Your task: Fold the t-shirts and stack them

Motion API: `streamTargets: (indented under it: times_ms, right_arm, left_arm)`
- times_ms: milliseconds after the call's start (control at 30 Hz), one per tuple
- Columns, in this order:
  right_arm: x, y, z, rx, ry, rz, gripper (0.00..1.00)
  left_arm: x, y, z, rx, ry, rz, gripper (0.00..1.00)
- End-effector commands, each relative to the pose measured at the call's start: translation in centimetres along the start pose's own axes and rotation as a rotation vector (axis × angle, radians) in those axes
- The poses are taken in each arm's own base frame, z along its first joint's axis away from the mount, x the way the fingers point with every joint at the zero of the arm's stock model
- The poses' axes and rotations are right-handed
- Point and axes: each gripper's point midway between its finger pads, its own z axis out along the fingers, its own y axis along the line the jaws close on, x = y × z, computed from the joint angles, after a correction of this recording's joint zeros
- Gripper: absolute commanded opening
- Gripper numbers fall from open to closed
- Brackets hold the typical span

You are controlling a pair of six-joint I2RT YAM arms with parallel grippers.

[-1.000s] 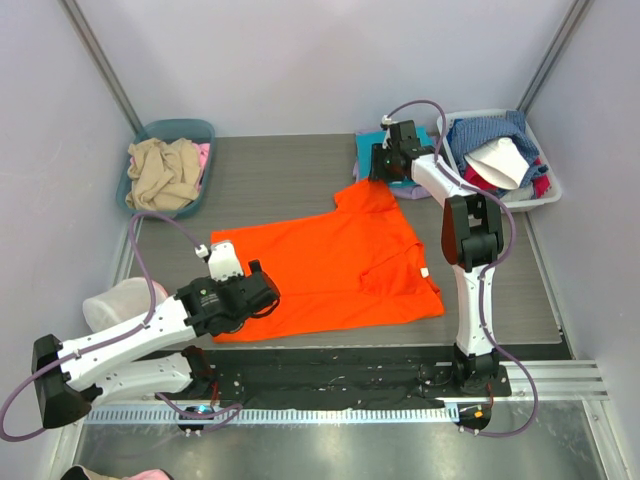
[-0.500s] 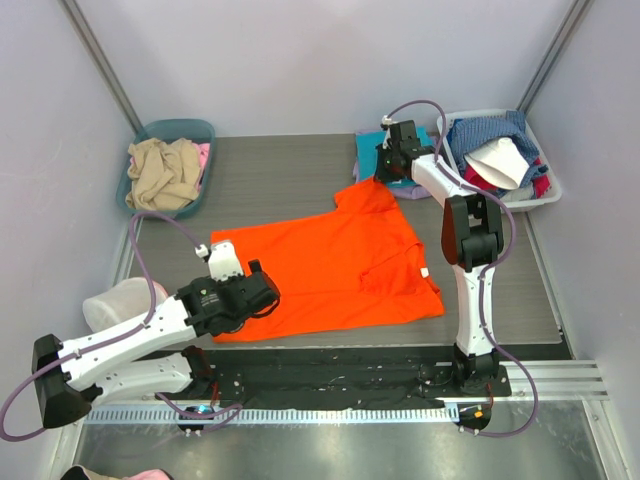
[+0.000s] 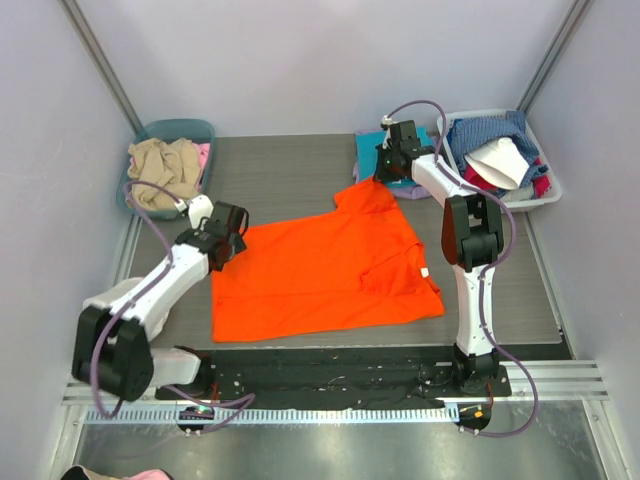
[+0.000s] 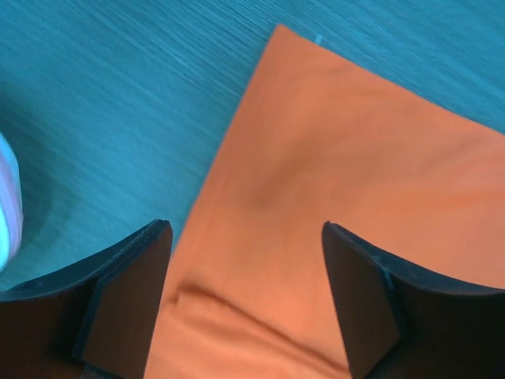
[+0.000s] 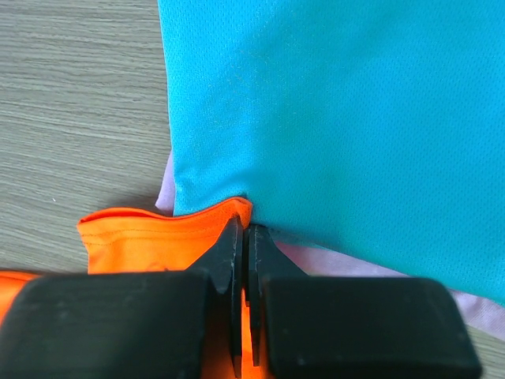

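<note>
desk (image 3: 290, 170) is carrying the shirts | orange t-shirt (image 3: 320, 265) is lying spread flat mid-desk | teal t-shirt (image 5: 355, 118) is sitting folded on lavender t-shirt (image 5: 331, 264) at the far edge | left end effector (image 4: 245, 237) is hanging wide open over the orange corner, gripping nothing | right end effector (image 5: 246, 229) is pinching the orange t-shirt's edge, fingers closed tight, beside the teal one

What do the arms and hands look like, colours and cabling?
Both the left arm and right arm have white links with black joint housings. A mauve cable loops along each. The left hand and right hand have black wedge-shaped fingers. No markings legible.
</note>
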Motion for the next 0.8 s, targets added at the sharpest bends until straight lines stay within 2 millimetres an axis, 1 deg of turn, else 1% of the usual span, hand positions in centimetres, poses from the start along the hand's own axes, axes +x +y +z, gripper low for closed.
streamTargets:
  times_ms: [0, 67, 100, 167, 200, 267, 300, 400, 467, 633, 700, 767]
  right_arm:
    - [-2.4, 1.1, -1.2, -0.037, -0.063, -0.003, 0.01]
    - [-2.4, 1.2, -1.2, -0.04, -0.063, -0.001, 0.01]
    - [-2.3, 1.2, -1.2, -0.043, -0.061, -0.001, 0.01]
    - [-2.3, 1.3, -1.1, -0.046, -0.059, 0.001, 0.01]
    - [-2.1, 1.2, -1.0, -0.045, -0.056, 0.001, 0.01]
    - [-2.0, 1.2, -0.9, -0.046, -0.052, 0.001, 0.01]
    - [-1.9, 1.3, -0.8, -0.05, -0.05, 0.0, 0.01]
    - [-1.8, 1.3, -0.6, -0.05, -0.047, 0.003, 0.01]
    - [-1.7, 1.3, -0.5, -0.052, -0.043, 0.002, 0.01]
    - [-1.4, 1.2, -0.3, -0.051, -0.036, 0.003, 0.01]
    - [-1.3, 1.3, -0.2, -0.052, -0.034, 0.002, 0.01]
    - [-1.3, 1.2, -0.2, -0.05, -0.033, 0.003, 0.01]
  left_arm:
    - [-2.5, -2.8, 4.2, 0.046, -0.013, 0.047, 0.77]
    - [-2.8, -2.9, 5.5, 0.037, -0.02, 0.067, 0.73]
    - [-3.2, -3.0, 6.6, 0.027, -0.026, 0.056, 0.71]
    - [-3.6, -3.0, 7.5, 0.027, -0.025, 0.061, 0.7]
    - [-4.3, -3.0, 8.3, 0.021, -0.031, 0.046, 0.68]
    - [-4.9, -3.2, 8.8, 0.031, -0.039, 0.059, 0.66]
    - [-5.7, -3.3, 9.2, 0.034, -0.055, 0.051, 0.65]
    - [-6.7, -2.9, 10.1, 0.037, -0.075, 0.038, 0.64]
    - [-6.5, -2.8, 11.0, 0.051, -0.057, 0.023, 0.62]
    - [-5.0, -3.1, 12.7, 0.06, -0.012, 0.023, 0.59]
    - [-4.7, -3.1, 13.0, 0.059, 0.003, 0.026, 0.58]
    - [-4.9, -3.2, 13.2, 0.06, -0.001, 0.028, 0.58]
